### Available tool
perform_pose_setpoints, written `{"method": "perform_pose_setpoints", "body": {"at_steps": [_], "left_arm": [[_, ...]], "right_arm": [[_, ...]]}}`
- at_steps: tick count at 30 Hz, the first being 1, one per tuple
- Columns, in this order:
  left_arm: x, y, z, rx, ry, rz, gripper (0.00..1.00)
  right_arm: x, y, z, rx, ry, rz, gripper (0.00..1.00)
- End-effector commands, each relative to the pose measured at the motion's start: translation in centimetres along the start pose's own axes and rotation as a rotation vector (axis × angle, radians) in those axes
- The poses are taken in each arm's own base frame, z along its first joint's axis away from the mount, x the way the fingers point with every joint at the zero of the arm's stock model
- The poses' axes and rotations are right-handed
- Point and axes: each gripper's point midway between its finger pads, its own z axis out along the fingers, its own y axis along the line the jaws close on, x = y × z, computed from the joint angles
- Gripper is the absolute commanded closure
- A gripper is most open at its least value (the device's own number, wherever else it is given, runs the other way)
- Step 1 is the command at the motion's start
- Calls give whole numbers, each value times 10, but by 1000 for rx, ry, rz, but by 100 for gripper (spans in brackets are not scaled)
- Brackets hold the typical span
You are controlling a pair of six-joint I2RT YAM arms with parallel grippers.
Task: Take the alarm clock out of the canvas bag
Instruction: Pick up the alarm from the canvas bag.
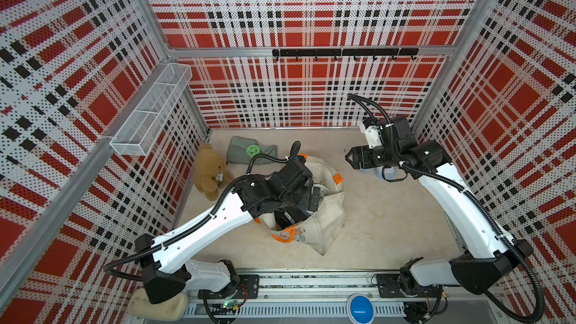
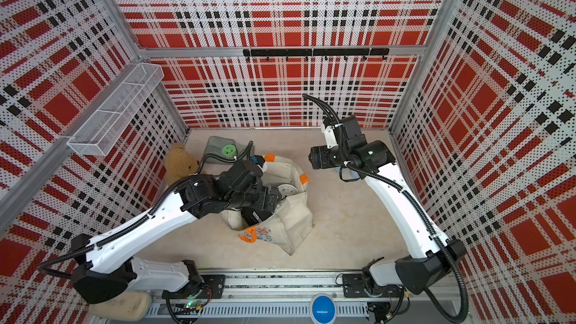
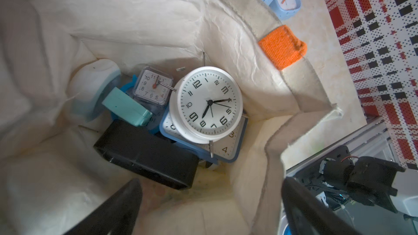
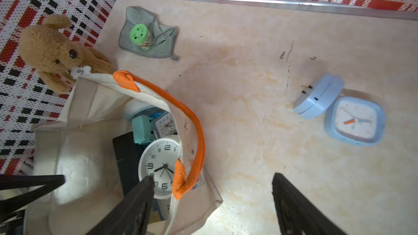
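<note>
Canvas bag (image 1: pixel 327 222), cream-white with orange handles (image 4: pixel 192 118), sits slumped on a beige tabletop (image 4: pixel 248 75) with its mouth open upward; both top views show it from above. The alarm clock (image 3: pixel 205 105) is inside the bag. It is round and white with black numerals and lies face up on top of a heap of other things, close to the bag wall that carries an orange patch (image 3: pixel 282 46). Directly under it in the bag is a square blue-framed clock (image 3: pixel 226 150). Beside it in the bag lie a small clear square clock (image 3: pixel 152 87), a teal block (image 3: pixel 126 107), a black box (image 3: pixel 147 154) and a white and pale blue object (image 3: pixel 95 82).

Over the bag's mouth hangs the left gripper (image 3: pixel 210 181). Its two black fingers are spread wide, with nothing between them and no clock touched. One finger shows over the bag's inside, the other past the bag's wall.

In the air to one side of the bag, apart from it, is the right gripper (image 4: pixel 211 176), its jaws also spread wide and empty. Further out from the bag on that side, two light blue clocks touch each other on the tabletop: a square one (image 4: pixel 355 120) lying face up and another (image 4: pixel 319 97) tipped on its edge.

Just beside the bag, against the plaid wall, sits a brown teddy bear (image 4: pixel 58 50). Near the bear, behind the bag, a grey-green cloth (image 4: pixel 158 39) lies with a green-lidded jar (image 4: pixel 140 35) on it.
</note>
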Motion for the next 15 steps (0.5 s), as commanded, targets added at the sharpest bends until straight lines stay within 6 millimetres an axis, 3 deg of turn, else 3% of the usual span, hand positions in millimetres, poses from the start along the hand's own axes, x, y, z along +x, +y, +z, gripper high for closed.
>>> {"method": "perform_pose_setpoints", "body": {"at_steps": [1,4,9,12,15], "left_arm": [[19,-8,12,58,55,-24,13],[38,-19,10,98,67,-26,22],[74,-45,14,144,113,-7,37],[85,-53,20,138,124,4,38],[88,-53,26,130,130,-2,38]], "right_arm": [[20,29,6,-68,51,27,18],[35,32,16,-51,107,81,22],[44,46,17,-37,133,102,21],[55,48,17,-4,169,98,21],[78,46,22,38,231,67,19]]}}
